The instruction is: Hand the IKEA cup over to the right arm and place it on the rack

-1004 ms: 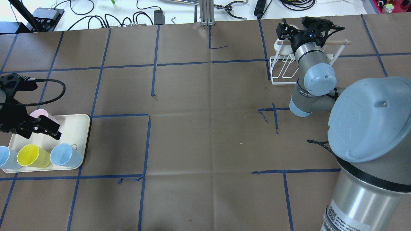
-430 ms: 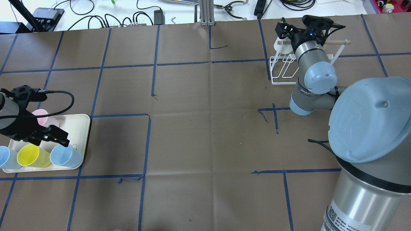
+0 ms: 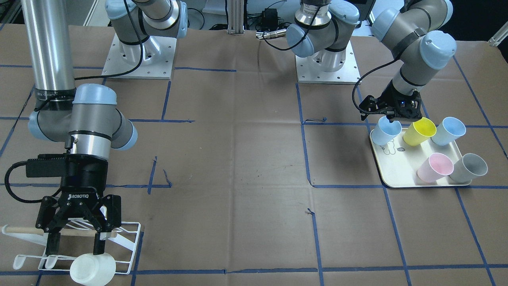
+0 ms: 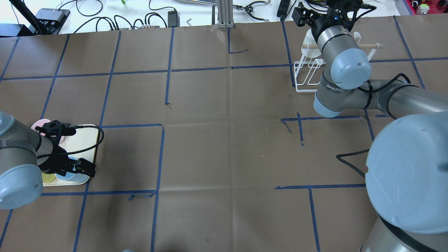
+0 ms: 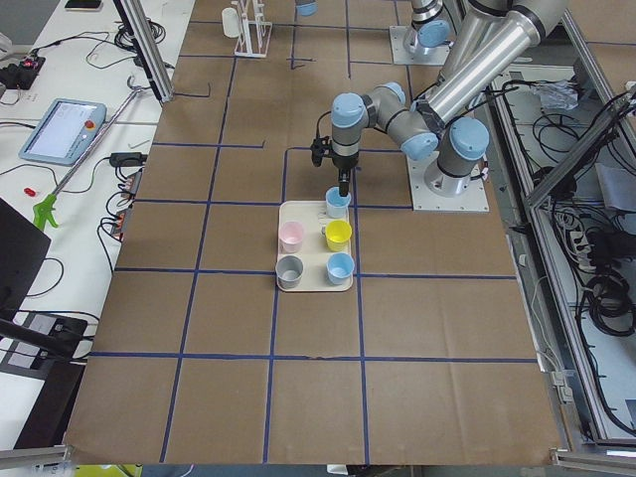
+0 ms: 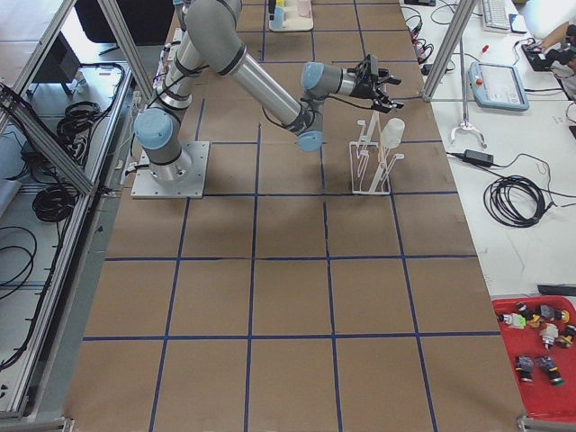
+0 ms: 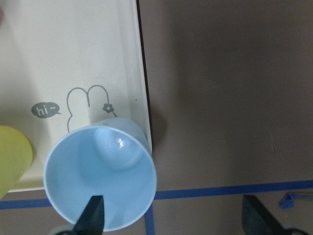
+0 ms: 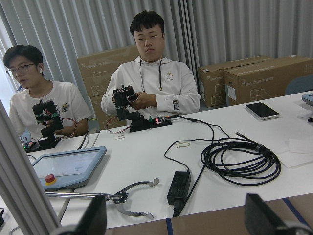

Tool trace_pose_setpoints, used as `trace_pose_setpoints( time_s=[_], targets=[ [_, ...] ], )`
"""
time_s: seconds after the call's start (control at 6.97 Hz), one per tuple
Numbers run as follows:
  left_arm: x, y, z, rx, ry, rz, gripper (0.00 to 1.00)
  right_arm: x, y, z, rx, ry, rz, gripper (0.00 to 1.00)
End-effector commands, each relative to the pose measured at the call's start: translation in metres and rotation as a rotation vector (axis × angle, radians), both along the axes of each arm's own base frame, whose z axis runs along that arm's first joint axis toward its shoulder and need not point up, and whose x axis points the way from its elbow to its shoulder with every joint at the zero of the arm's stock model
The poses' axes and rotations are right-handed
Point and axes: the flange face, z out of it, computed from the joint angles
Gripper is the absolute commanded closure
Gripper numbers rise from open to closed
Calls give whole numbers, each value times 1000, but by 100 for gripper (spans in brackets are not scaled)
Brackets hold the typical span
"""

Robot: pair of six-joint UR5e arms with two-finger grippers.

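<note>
A light blue IKEA cup (image 7: 100, 176) stands upright at the corner of the cream tray (image 7: 73, 49). My left gripper (image 3: 391, 118) is open and low over this cup (image 3: 385, 132). In the left wrist view one fingertip (image 7: 93, 218) is inside the cup's mouth and the other is well outside it. The right arm's gripper (image 3: 73, 246) is open and empty, just above the white wire rack (image 3: 123, 242). A white cup (image 3: 93, 270) hangs on the rack's end below that gripper. The right wrist view shows no cup between its fingers (image 8: 95, 215).
The tray (image 3: 397, 174) also holds a yellow cup (image 3: 420, 131), another light blue cup (image 3: 448, 131), a pink cup (image 3: 434, 167) and a grey cup (image 3: 470, 167). Two operators sit beyond the table's far edge. Cables lie on the white bench there.
My left gripper has come down to the light blue cup at the tray's corner. My right gripper has drawn back from the white cup on the rack.
</note>
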Motion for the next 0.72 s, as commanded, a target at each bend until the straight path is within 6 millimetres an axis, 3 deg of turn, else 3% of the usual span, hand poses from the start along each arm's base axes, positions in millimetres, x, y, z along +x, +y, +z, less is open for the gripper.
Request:
trace_pose_setpoints(
  time_s=[0.0, 0.14, 0.29, 0.43, 0.57],
  targets=[
    [16, 6, -8, 7, 5, 48, 2, 55, 30, 52, -8, -67, 78, 0],
    [17, 3, -9, 5, 7, 43, 2, 78, 51, 73, -31, -134, 107, 0],
    [20, 0, -9, -7, -1, 46, 19, 99, 76, 88, -39, -196, 133, 0],
    [22, -2, -8, -24, -12, 46, 54, 119, 97, 81, -14, -240, 167, 0],
    [22, -4, -7, -33, -10, 48, 81, 133, 115, 68, 33, -310, 175, 0]
  ],
)
